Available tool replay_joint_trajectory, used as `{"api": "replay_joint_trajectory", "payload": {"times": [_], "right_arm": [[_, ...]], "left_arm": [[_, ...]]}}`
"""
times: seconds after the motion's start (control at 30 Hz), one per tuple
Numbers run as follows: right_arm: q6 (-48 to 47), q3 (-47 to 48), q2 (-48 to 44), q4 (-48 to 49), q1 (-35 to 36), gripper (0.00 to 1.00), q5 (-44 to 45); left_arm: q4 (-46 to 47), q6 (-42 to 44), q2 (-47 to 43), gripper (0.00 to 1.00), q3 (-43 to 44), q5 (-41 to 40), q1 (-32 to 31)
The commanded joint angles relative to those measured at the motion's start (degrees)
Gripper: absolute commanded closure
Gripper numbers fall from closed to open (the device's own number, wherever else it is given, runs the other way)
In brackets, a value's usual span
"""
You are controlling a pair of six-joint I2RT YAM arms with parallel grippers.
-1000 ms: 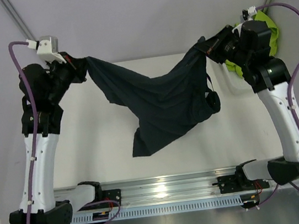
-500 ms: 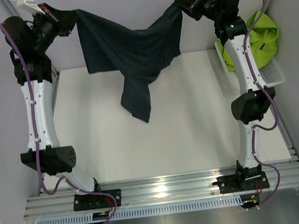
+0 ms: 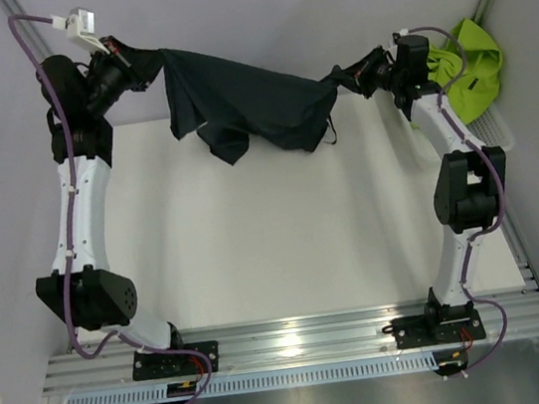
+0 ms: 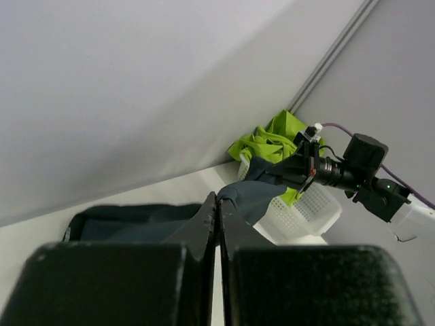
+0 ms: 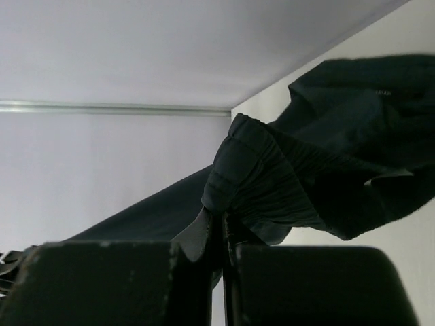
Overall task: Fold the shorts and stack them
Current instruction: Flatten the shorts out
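The dark navy shorts (image 3: pixel 246 105) hang in a sagging span over the far edge of the table (image 3: pixel 275 241). At their far-left end the left gripper (image 3: pixel 141 59) has its fingers pressed together on a corner. At their far-right end the right gripper (image 3: pixel 350 74) pinches a bunched wad of the same cloth, and the right wrist view shows that wad gathered right at the fingertips. The step in hand looks like spreading this pair out so it can be laid flat for folding. To do that well, both pinches should hold shut until the cloth is down. The two ends should come down level and together, pulled apart enough to take out the sag. They should also be drawn toward the near side, so the drooping legs touch first and trail out smooth instead of crumpling underneath. The right hold is a thick bunch rather than a clean edge, so that end may land wrinkled and need a tug. Counted: two pairs of shorts — the navy one in the air, and the lime green shorts (image 3: pixel 468 58) heaped in the white mesh basket (image 3: pixel 498 138) at the far right — plus one basket, one table and two grippers.
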Motion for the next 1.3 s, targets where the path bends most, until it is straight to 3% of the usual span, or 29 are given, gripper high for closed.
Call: {"api": "replay_joint_trajectory", "payload": {"times": [0.0, 0.23, 0.53, 0.97, 1.03, 1.27], "right_arm": [[-5.6, 0.8, -11.5, 1.8, 0.0, 1.0, -1.4], [-10.1, -2.7, -30.3, -5.1, 2.3, 1.0, 1.9], [-11.0, 2.5, -34.0, -9.9, 1.4, 1.0, 3.2], [-7.3, 16.6, -15.0, -7.3, 1.5, 1.0, 1.7], [-7.0, 26.1, -8.4, -7.5, 1.8, 1.0, 1.3], [5.8, 48.1, 9.1, 4.5, -0.3, 1.0, -2.3]], "left_arm": [[2.7, 0.9, -4.3, 1.0, 5.7, 0.1, -0.2], [-3.9, 4.3, -16.6, 1.0, 7.7, -0.8, -0.2], [-1.5, 1.1, -18.3, 1.0, 9.1, -1.5, -0.2], [8.5, -1.8, -5.1, 1.0, 7.1, -2.5, -0.2], [7.8, -1.4, -2.0, 1.0, 11.4, -2.3, -0.1], [2.7, -2.2, 18.2, 1.0, 42.8, -0.5, 0.4]]}}
